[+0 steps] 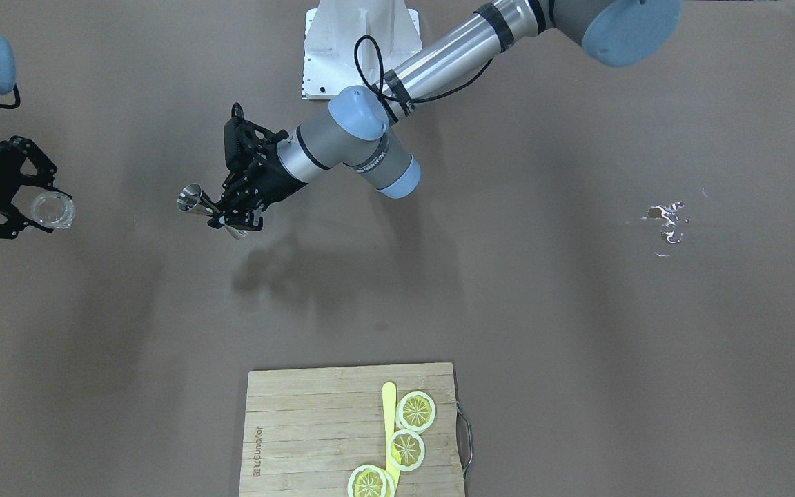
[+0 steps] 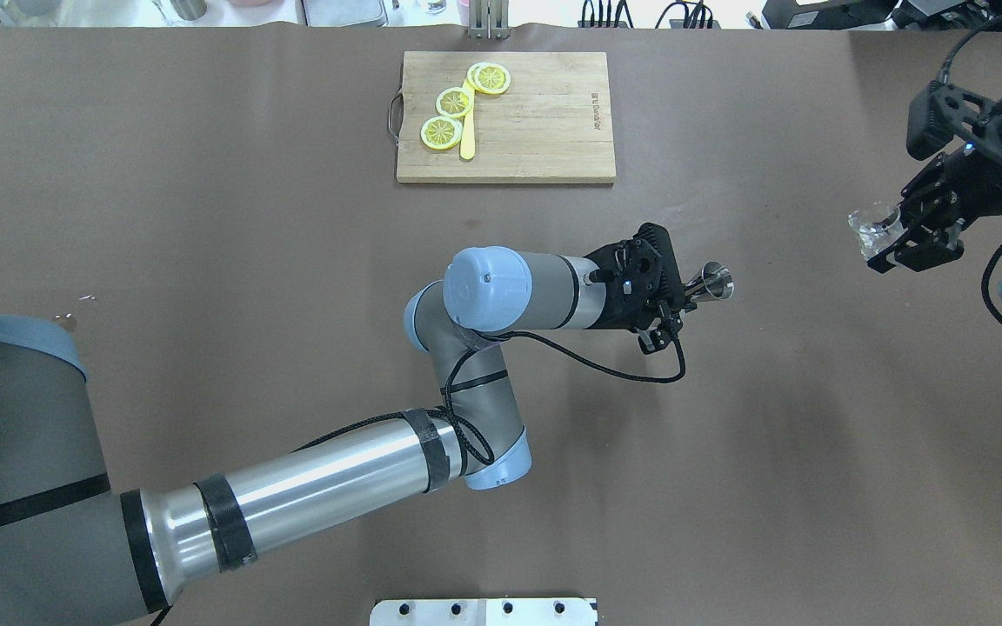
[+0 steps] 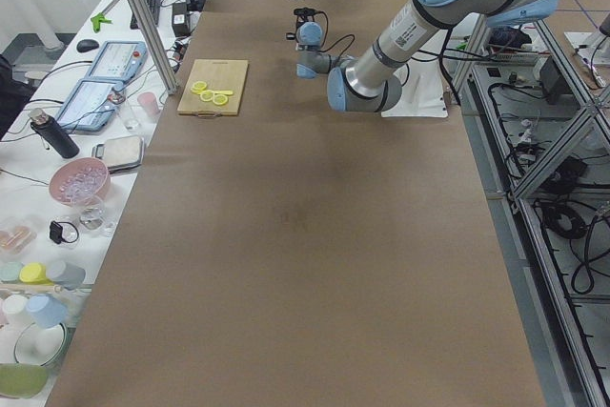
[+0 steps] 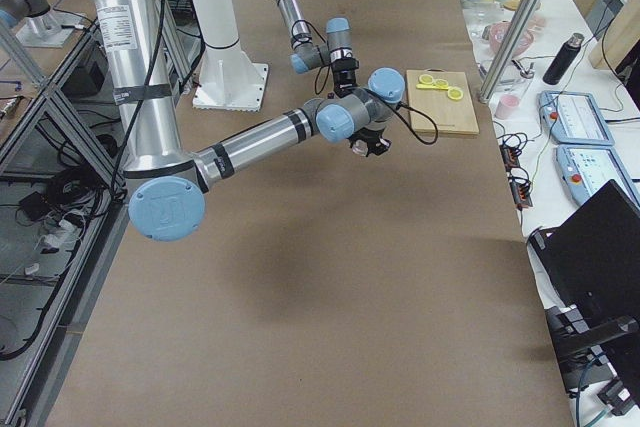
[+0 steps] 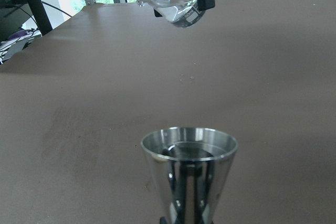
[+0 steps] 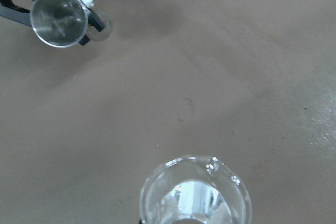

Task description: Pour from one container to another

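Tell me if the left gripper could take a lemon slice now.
Likely not: the left gripper is shut on the jigger, though nothing stands between it and the lemon slices.

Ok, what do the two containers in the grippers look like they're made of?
The jigger in the left gripper looks like polished metal, likely stainless steel: mirror-bright, reflecting its surroundings. The cup in the right gripper is clear, glass or hard plastic; the table shows through it and its rim glints.

Elbow bent, the left arm reaches forward, left claw clamped on a jigger. The right claw hangs well apart, gripping a glass.
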Robot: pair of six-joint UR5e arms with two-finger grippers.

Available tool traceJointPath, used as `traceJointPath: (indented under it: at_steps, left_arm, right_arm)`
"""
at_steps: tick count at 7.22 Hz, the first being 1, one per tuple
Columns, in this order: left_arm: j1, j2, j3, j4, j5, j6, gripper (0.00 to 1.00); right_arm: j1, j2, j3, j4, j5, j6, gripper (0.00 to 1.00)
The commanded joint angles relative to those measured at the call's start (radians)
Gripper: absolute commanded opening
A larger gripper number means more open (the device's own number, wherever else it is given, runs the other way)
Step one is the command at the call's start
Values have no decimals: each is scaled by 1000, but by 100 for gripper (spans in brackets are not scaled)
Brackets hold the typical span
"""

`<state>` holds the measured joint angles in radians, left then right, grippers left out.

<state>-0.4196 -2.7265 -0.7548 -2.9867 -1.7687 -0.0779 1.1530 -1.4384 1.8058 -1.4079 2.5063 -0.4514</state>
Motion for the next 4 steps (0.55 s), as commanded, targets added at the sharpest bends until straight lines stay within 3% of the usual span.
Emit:
traceJointPath:
  at_steps: [1, 2, 4]
  left_arm:
    - [-1, 1, -14, 0, 0, 0, 0]
    - [-2, 2, -21, 0, 0, 1, 0]
    - [-8, 11, -41, 0, 0, 3, 0]
  right_arm:
    - [95, -68, -57, 175, 17, 5, 0]
    - [134, -98, -87, 260, 19, 5, 0]
    - [175, -109, -254, 537, 45, 61, 0]
